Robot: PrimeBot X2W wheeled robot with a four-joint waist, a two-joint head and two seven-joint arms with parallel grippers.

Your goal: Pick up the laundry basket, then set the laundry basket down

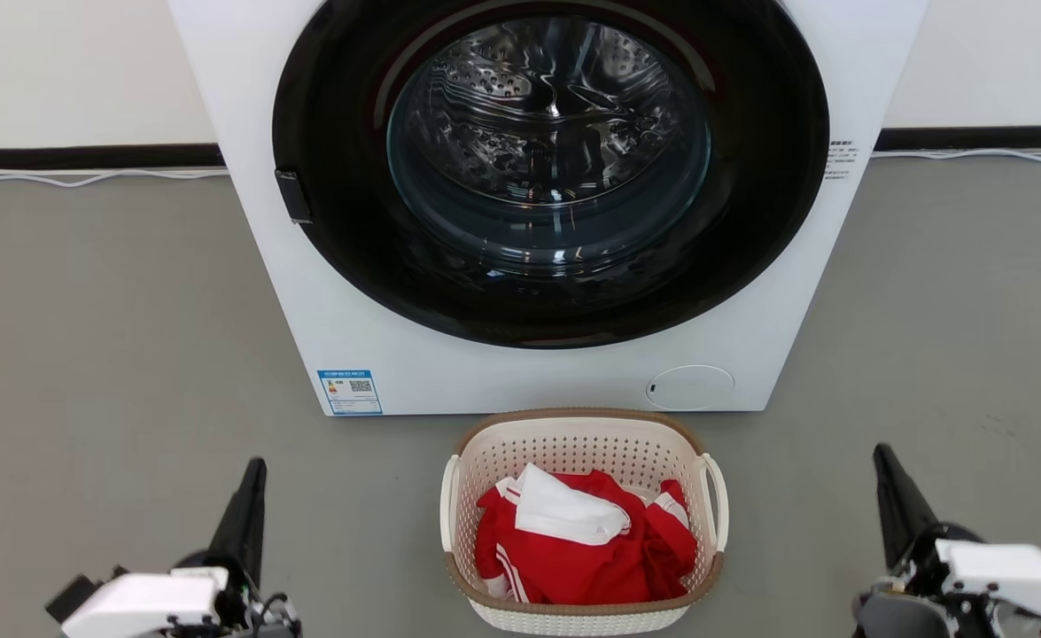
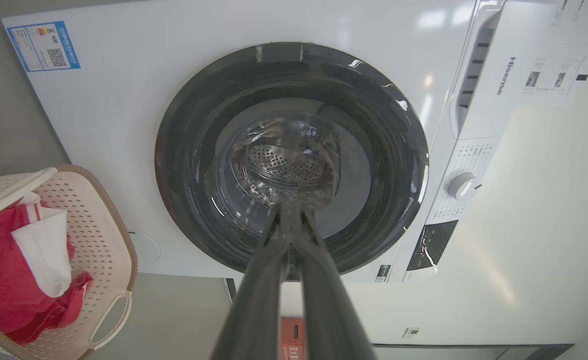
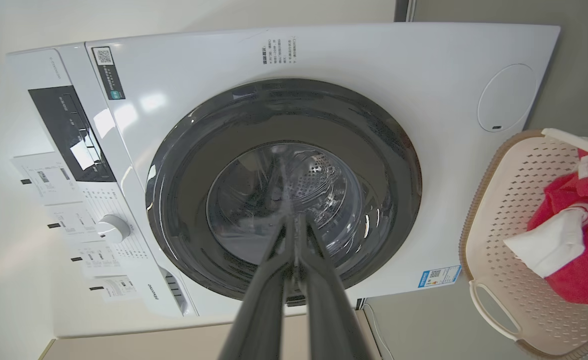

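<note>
Showing the laundry basket (image 1: 580, 446) standing upright on the grey floor (image 1: 112, 354), just in front of the washing machine (image 1: 307, 292), below its round door (image 1: 547, 177) and near its bottom edge. Carrying a red garment (image 1: 573, 554) and a white cloth (image 1: 564, 514) inside, heaped together. Holding the left pincer (image 1: 258, 468) clenched on nothing, fingers pressed together, in front of the washing machine's lower left corner, well apart from the basket's nearer loop handle (image 1: 447, 501). Holding the right pincer (image 1: 880, 452) likewise clenched and empty, out past the washing machine's lower right corner, pointing toward its front, well apart from the basket.
</note>
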